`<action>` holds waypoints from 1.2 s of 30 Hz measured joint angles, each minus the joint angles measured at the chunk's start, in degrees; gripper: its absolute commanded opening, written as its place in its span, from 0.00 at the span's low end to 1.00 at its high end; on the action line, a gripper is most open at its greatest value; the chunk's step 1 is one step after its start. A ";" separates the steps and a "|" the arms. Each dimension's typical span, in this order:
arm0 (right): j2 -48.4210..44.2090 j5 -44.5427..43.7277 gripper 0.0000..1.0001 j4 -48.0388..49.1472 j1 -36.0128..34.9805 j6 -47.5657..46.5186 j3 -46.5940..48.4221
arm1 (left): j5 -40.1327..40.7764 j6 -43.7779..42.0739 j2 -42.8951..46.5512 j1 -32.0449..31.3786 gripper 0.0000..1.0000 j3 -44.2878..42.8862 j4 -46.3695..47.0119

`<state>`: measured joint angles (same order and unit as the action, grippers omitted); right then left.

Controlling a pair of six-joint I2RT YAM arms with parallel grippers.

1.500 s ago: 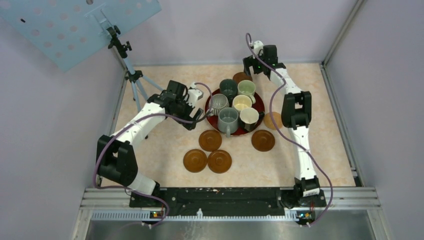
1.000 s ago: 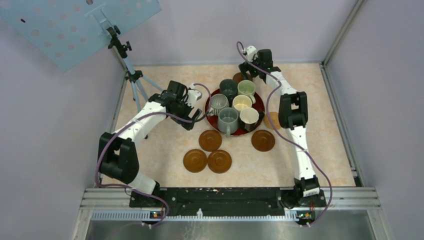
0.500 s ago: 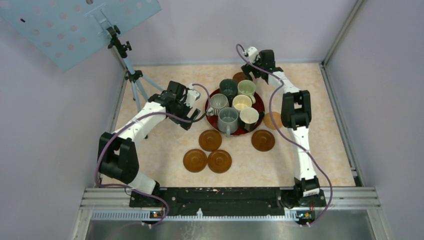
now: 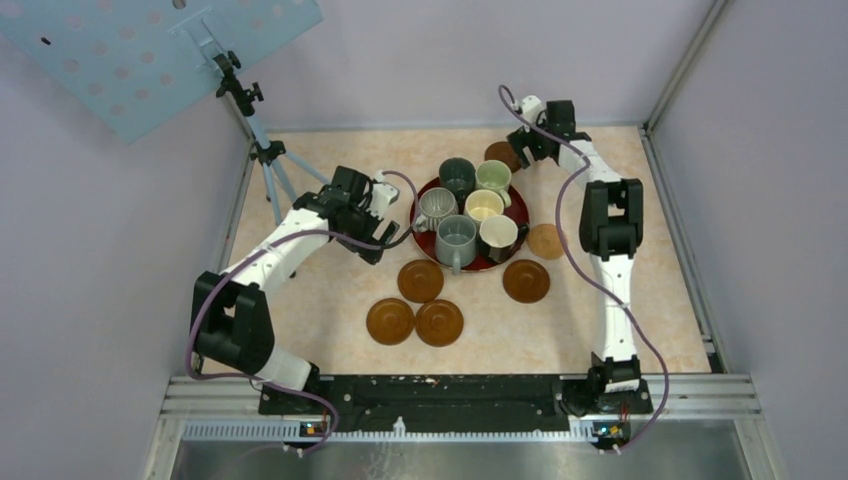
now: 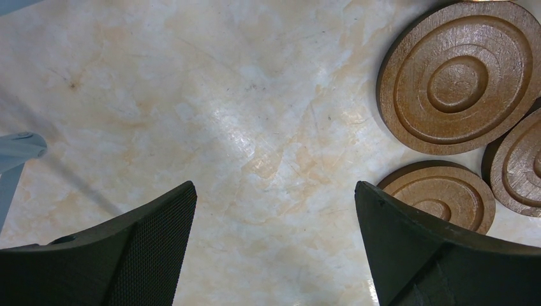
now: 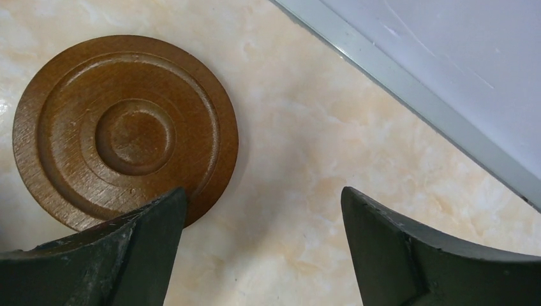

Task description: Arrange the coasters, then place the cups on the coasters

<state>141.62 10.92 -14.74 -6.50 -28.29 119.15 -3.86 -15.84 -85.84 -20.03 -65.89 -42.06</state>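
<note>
Six cups stand crowded on a dark-red tray (image 4: 419, 226): charcoal (image 4: 458, 175), pale green (image 4: 493, 177), ribbed grey (image 4: 436, 207), cream-yellow (image 4: 484, 205), grey (image 4: 456, 240) and off-white (image 4: 499, 236). Three brown coasters (image 4: 421, 281) (image 4: 390, 321) (image 4: 439, 323) lie in front of the tray, and two more (image 4: 526, 281) (image 4: 546, 241) lie to its right. One coaster (image 4: 500, 153) (image 6: 124, 131) lies behind the tray. My right gripper (image 4: 518, 152) (image 6: 263, 191) is open over bare table beside it, with one fingertip over the coaster's rim. My left gripper (image 4: 380, 238) (image 5: 274, 188) hangs open left of the tray, holding nothing.
A tripod (image 4: 262, 150) with a blue perforated board stands at the back left, close to the left arm. The back wall's metal edge (image 6: 408, 83) runs right behind the right gripper. The front coasters (image 5: 459, 76) lie to the right in the left wrist view.
My right gripper has swung to the right along the back edge, and the coaster behind the tray now shows further right. The left arm has barely shifted.
</note>
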 measured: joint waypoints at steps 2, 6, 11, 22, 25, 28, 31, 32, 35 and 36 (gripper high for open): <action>0.00 -0.13 0.89 -2.43 0.20 0.24 1.09 | -0.07 0.09 0.00 0.00 0.99 0.00 -0.02; 0.00 -0.04 0.89 -4.33 0.42 1.95 2.05 | -0.17 0.09 0.00 0.02 0.99 0.00 -0.13; 1.05 1.18 0.89 -5.73 0.42 5.46 4.96 | -0.70 0.11 0.00 0.00 0.99 0.00 -0.39; 5.62 1.11 0.84 -5.55 0.42 8.96 11.45 | -1.22 0.13 -0.02 0.00 0.99 0.00 -0.94; 6.19 1.16 0.80 -6.36 0.42 8.17 11.28 | -1.16 0.13 -0.02 0.00 0.99 0.00 -1.01; 6.16 1.31 0.74 -7.02 0.42 7.32 11.28 | -1.22 0.11 -0.02 0.00 0.99 0.00 -1.09; 4.98 1.22 0.68 -7.58 0.59 6.34 9.60 | -1.22 0.13 -0.02 0.00 0.99 0.00 -1.14; 3.80 1.16 0.66 -7.85 0.68 5.97 7.76 | -1.22 0.13 -0.02 0.02 0.99 0.00 -1.14; -1.66 1.31 0.62 -8.22 1.51 5.11 -0.79 | -1.25 0.13 -0.02 0.00 0.99 0.00 -0.98; -3.72 1.38 0.61 -8.35 1.92 4.76 -3.85 | -1.29 0.11 -0.02 0.00 0.99 0.02 -0.87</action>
<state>137.91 12.29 -23.09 -4.58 -23.53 115.31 -5.15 -15.73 -85.86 -20.03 -65.87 -42.94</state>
